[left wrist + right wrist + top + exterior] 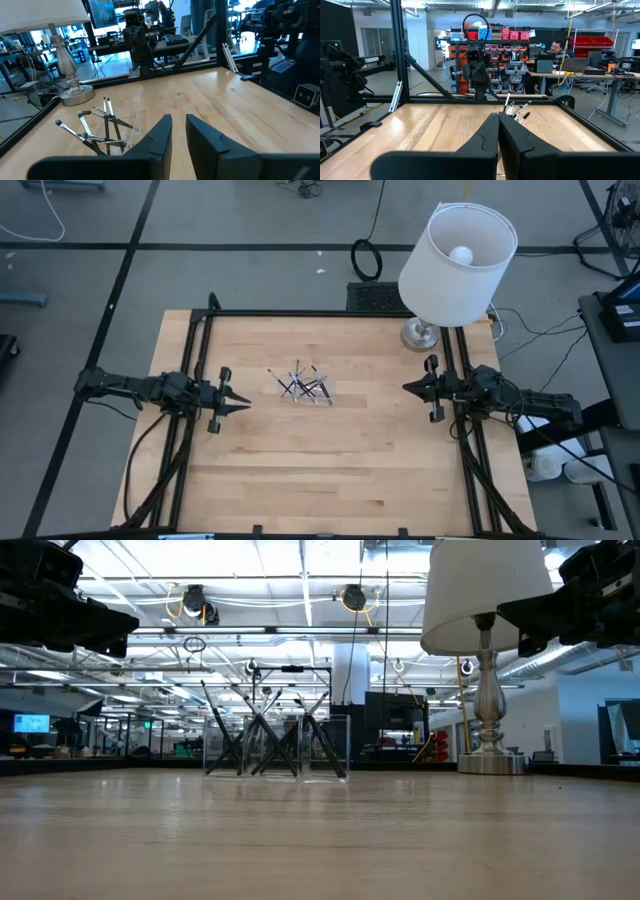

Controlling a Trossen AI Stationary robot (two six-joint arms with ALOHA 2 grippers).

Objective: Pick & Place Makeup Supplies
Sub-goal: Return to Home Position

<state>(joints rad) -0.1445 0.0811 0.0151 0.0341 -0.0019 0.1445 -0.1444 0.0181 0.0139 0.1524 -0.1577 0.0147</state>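
Brushes (303,385) stand crossed in the organizer (345,745) mid-table, seemingly all of them. Left gripper (178,120), jaws slightly apart, and right gripper (498,118), jaws together, hang empty at opposite sides. Homing is done, and both arms are parked.

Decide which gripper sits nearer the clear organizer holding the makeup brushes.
Left. The left gripper lies just left of the organizer; the right gripper waits farther off on its right.
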